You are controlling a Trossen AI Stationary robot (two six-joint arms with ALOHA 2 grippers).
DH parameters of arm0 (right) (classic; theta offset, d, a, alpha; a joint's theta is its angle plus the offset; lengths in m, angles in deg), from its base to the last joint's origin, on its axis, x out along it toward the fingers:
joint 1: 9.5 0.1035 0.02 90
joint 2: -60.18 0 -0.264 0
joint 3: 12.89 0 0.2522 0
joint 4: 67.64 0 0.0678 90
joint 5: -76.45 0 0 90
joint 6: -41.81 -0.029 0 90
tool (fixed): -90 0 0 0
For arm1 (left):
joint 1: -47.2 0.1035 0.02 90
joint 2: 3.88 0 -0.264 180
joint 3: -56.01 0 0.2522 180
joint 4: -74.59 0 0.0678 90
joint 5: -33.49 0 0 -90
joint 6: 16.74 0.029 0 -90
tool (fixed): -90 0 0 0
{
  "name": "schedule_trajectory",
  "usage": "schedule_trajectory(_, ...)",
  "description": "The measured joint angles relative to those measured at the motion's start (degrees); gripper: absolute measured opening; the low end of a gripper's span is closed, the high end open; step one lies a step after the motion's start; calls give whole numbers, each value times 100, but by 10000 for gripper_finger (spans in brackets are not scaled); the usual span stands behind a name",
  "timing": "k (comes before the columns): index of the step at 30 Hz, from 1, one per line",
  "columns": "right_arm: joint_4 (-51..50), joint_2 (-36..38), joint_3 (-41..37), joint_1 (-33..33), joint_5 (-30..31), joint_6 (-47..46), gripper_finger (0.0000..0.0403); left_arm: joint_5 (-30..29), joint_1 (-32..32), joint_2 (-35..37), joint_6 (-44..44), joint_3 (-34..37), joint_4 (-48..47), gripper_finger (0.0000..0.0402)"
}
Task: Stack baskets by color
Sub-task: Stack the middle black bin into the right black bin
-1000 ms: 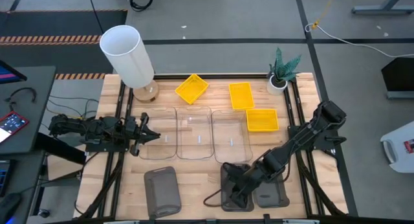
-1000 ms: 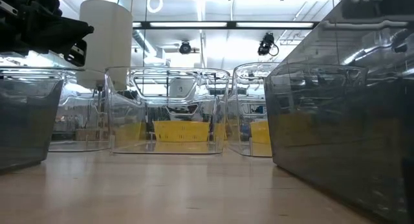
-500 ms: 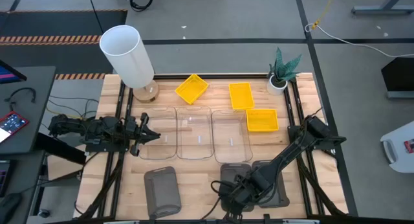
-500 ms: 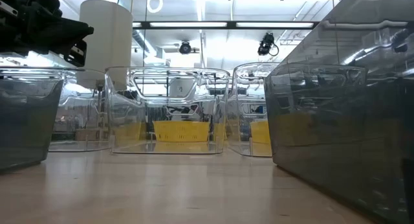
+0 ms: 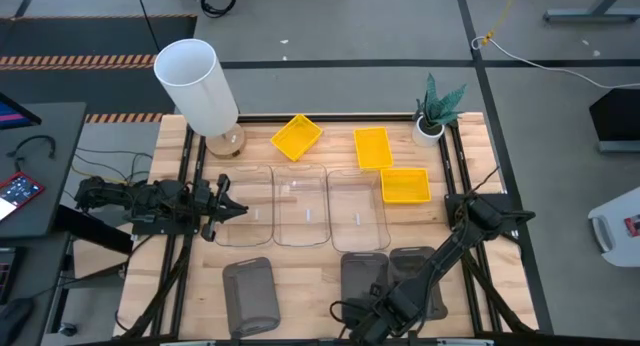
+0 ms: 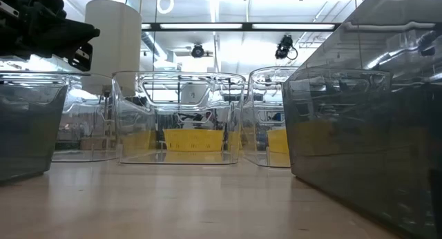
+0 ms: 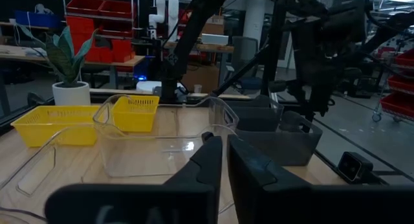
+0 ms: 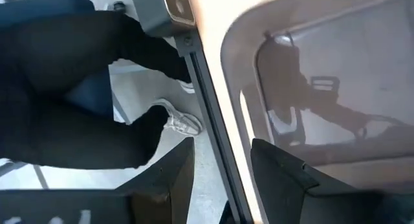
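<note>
Three clear baskets [image 5: 305,206] lie side by side on the table's middle. Three yellow baskets [image 5: 372,148] sit behind them. Three dark grey baskets rest near the front edge: one at the left [image 5: 250,294], two side by side [image 5: 365,276] [image 5: 415,278] at the right. My right gripper [image 5: 372,321] [image 8: 223,162] points steeply down, open, over the table's near edge by the middle grey basket's near end [image 8: 323,88], with nothing between its fingers. My left gripper [image 5: 225,208] [image 7: 223,153] stays level and shut at the table's left, beside the leftmost clear basket.
A tall white cylinder [image 5: 195,84] stands at the far left corner and a small potted plant [image 5: 432,111] at the far right. A person's dark trouser legs and a shoe [image 8: 178,123] show just beyond the table's near edge.
My right gripper has gone toward the table's near edge, from over the middle grey basket to its near end. It has sunk a little and tipped more steeply downward. Its fingers have stayed open. The baskets have not moved.
</note>
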Motion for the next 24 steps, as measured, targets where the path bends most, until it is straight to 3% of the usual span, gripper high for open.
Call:
schedule_trajectory(8,-482,6,-22,144,287,98,158,-2,0,0,0,1,15,33)
schedule_trajectory(24,-464,9,-24,155,777,656,158,-2,0,0,0,0,28,33)
